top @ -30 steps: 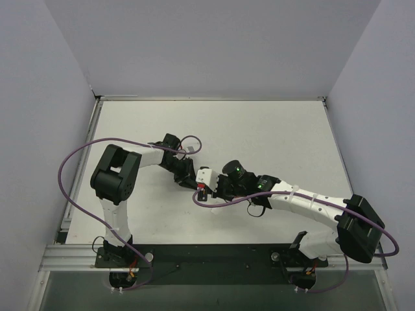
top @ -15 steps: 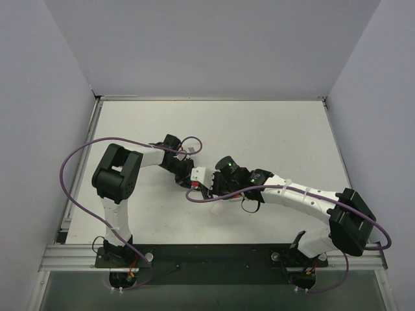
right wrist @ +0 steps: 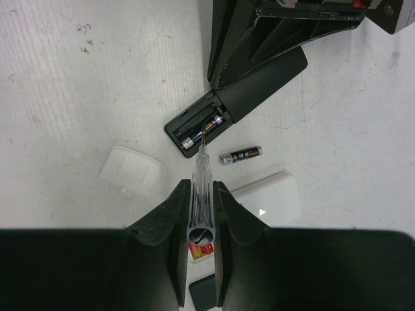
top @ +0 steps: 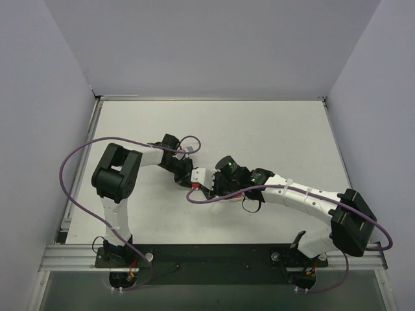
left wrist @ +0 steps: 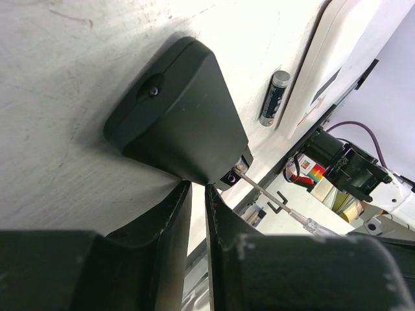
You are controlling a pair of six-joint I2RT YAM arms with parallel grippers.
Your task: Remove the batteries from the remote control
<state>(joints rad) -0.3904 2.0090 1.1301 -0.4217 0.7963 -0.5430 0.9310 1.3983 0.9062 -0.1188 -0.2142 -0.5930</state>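
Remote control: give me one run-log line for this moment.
left gripper braced against remote | right gripper shut on screwdriver, tip at seated battery | loose battery on table

**Partly Seen Items, Current Holdings**

- Remote control [left wrist: 181, 123]: one side is braced by the fingertips of my left end effector [left wrist: 198, 188]. From above it is lost under both wrists.
- Seated battery [right wrist: 214, 122]: crossed by the tip of the screwdriver [right wrist: 202, 162]; label too small to read.
- Screwdriver: handle base buried in my right end effector [right wrist: 201, 188].
- Small black rectangle [right wrist: 202, 293]: cut off by the bottom edge.
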